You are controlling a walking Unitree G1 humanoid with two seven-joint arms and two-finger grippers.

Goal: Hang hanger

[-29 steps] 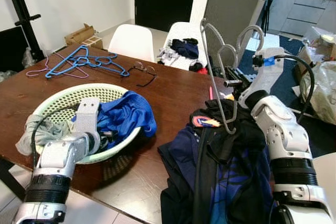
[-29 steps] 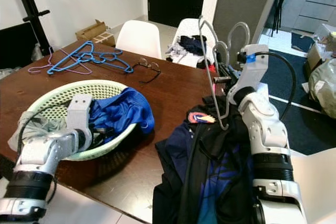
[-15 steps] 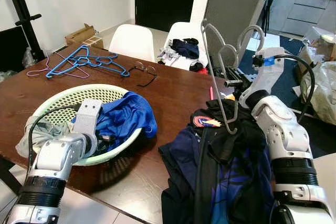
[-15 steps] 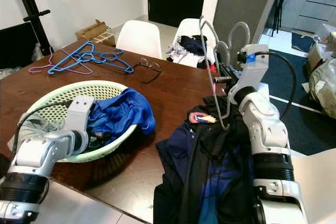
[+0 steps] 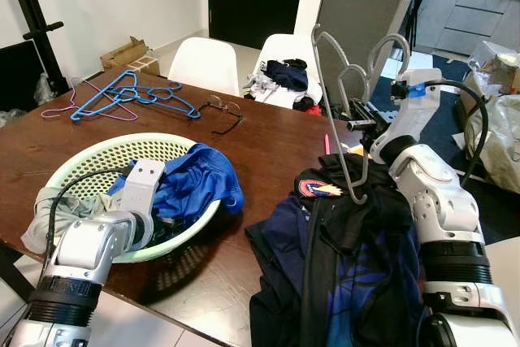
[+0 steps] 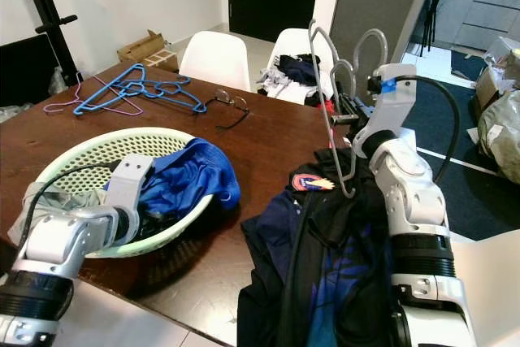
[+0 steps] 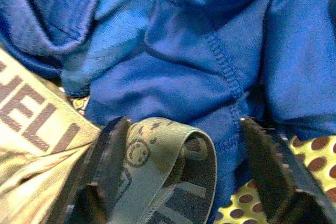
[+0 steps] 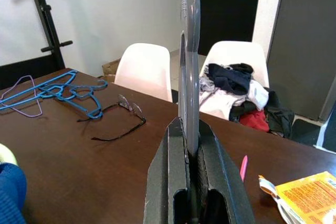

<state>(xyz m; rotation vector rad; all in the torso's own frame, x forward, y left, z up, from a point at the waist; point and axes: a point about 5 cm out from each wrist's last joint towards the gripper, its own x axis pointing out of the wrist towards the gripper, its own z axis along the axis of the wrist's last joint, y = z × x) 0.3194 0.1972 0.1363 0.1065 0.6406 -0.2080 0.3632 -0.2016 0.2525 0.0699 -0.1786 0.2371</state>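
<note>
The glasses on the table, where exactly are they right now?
The glasses lie on the far part of the brown table, just right of the blue hangers and in front of the white chairs.

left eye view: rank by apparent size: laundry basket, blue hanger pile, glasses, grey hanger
1. laundry basket
2. grey hanger, clamped in the right end effector
3. blue hanger pile, farther from the camera, so its true rank against the grey hanger is unsure
4. glasses
</note>
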